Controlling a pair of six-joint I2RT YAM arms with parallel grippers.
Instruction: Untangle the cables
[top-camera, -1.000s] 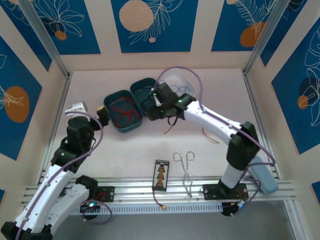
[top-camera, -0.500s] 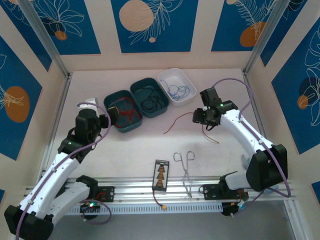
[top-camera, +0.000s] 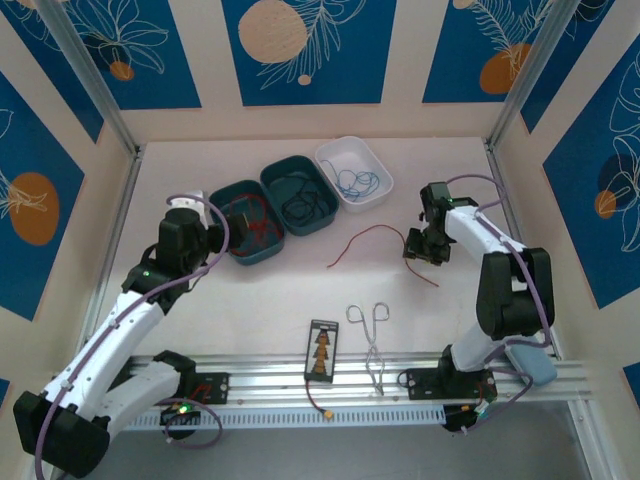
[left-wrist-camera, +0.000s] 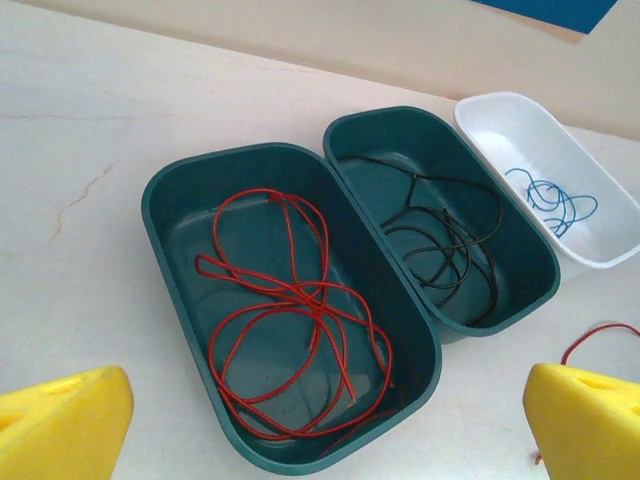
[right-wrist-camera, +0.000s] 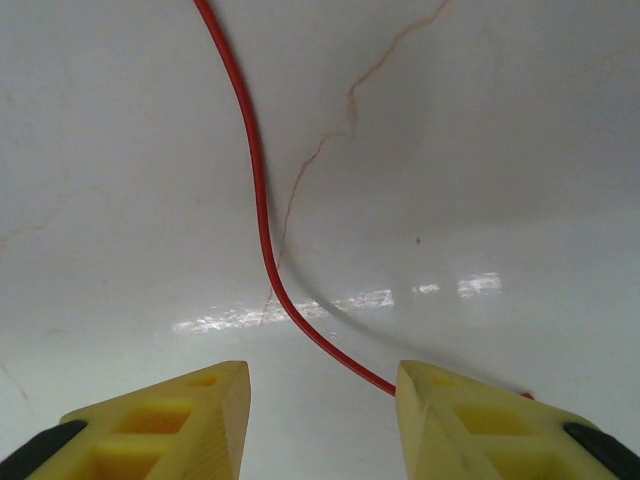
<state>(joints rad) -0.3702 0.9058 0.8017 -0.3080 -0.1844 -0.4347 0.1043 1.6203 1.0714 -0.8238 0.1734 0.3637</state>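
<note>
A loose red cable (top-camera: 365, 233) lies on the table right of the trays and runs under my right gripper (top-camera: 419, 247). In the right wrist view this cable (right-wrist-camera: 256, 200) passes between the open yellow fingers (right-wrist-camera: 165, 425) and reaches the right one; nothing is gripped by the right gripper (right-wrist-camera: 320, 425). Looped red cable (left-wrist-camera: 290, 310) fills the left teal tray (left-wrist-camera: 160, 235), black cable (left-wrist-camera: 445, 245) the second teal tray (left-wrist-camera: 545, 290), blue cable (left-wrist-camera: 555, 195) the white tray (left-wrist-camera: 600, 262). My left gripper (left-wrist-camera: 320, 445) hovers open at the red tray's near end (top-camera: 228, 222).
Silver forceps (top-camera: 371, 338) and a small black board (top-camera: 322, 350) lie near the front rail (top-camera: 270, 385). A light blue object (top-camera: 527, 357) sits at the front right. The enclosure walls stand close on both sides.
My right arm swung from over the trays to the right and came down over the loose red cable. My left arm advanced toward the red tray.
</note>
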